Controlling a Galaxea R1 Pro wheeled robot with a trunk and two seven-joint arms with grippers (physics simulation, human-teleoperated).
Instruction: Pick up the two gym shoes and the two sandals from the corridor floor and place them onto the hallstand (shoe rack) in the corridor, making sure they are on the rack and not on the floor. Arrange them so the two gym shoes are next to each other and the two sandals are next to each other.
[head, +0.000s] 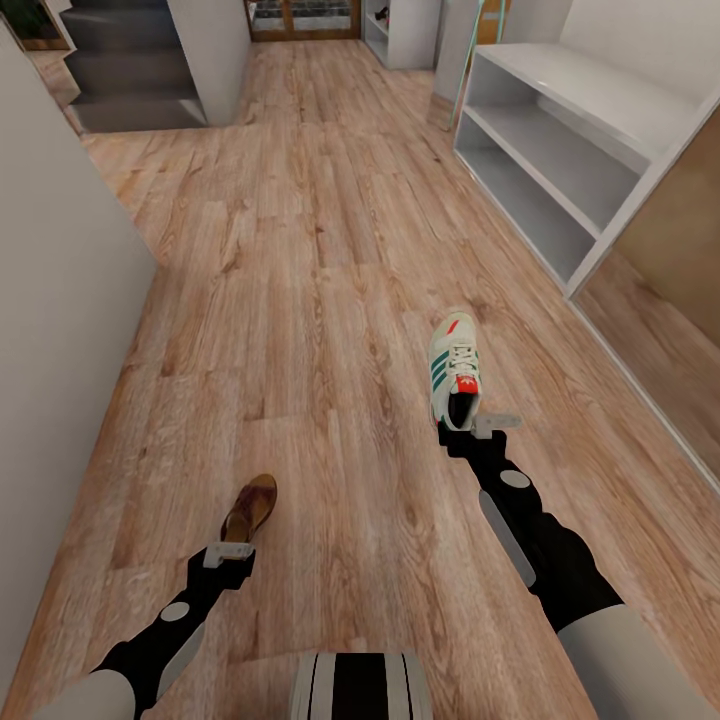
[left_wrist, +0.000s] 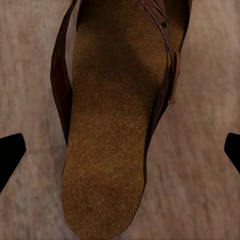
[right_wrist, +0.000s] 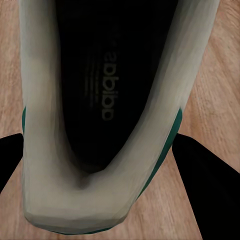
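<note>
On the left, the left gripper (head: 229, 553) sits at the heel of a brown sandal (head: 251, 508) lying on the corridor floor (head: 300, 250); its fingertips (left_wrist: 11, 155) stand wide apart and clear of the footbed, so it should close squarely across the sole. Over to the right, the right gripper (head: 478, 428) has its fingers straddling the gym shoe (head: 454, 370) at the heel; whether they actually pinch it cannot be told. The hallstand (head: 560, 150) waits at far right, its shelves bare.
</note>
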